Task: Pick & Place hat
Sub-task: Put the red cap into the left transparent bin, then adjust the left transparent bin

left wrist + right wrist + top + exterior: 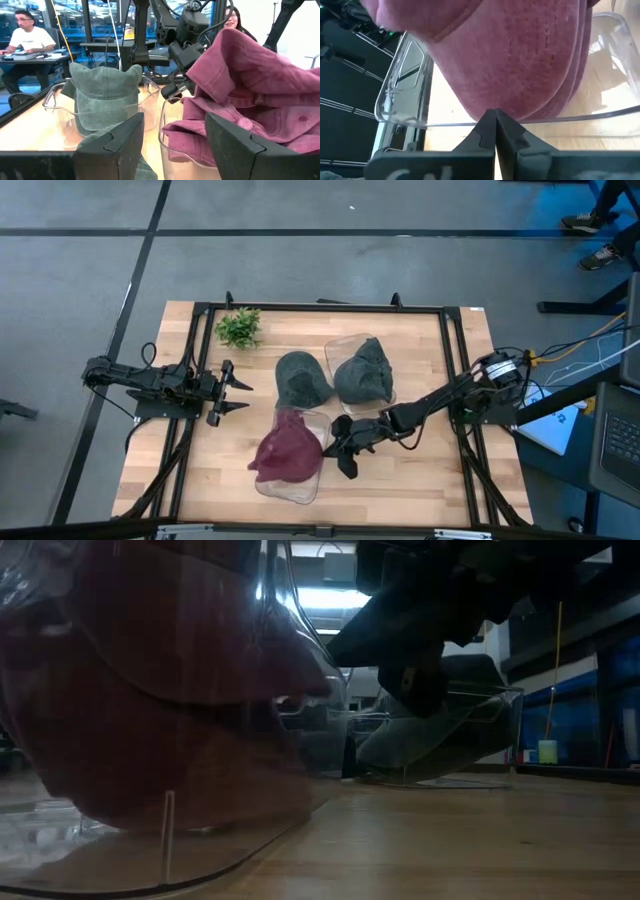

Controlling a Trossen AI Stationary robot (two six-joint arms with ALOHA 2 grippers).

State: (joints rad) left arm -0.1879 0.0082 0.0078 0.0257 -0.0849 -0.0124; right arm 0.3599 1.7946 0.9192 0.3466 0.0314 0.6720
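— Hats first: where are they sitting?

— Three of them are lying on the wooden table point(420, 470). A maroon hat point(287, 452) is resting in a clear plastic holder point(300, 492) near the front edge. A dark green hat point(301, 379) is sitting just behind it, toward the middle, and a second green hat point(363, 370) is lying in its own clear holder point(345, 342) just beside that one.

— And the right gripper point(340, 448)?

— It is reaching in from the right side, with its fingers pressed fully together and gripping nothing. It is pointing at the maroon hat and sitting just beside the holder's right wall. In the right wrist view the closed fingertips point(494, 116) are meeting right at the clear rim, with the maroon cloth filling the space beyond; whether they are touching the plastic, I cannot tell.

— The left gripper point(236, 394)?

— It is waiting at the left side of the table with its fingers spread apart and empty, well apart from the hats, facing them across bare wood.

— Anything else on the table?

— A small green plant point(239, 327) is sitting near the back left corner. Beyond the table, a person point(26, 31) in a white shirt is sitting at a desk
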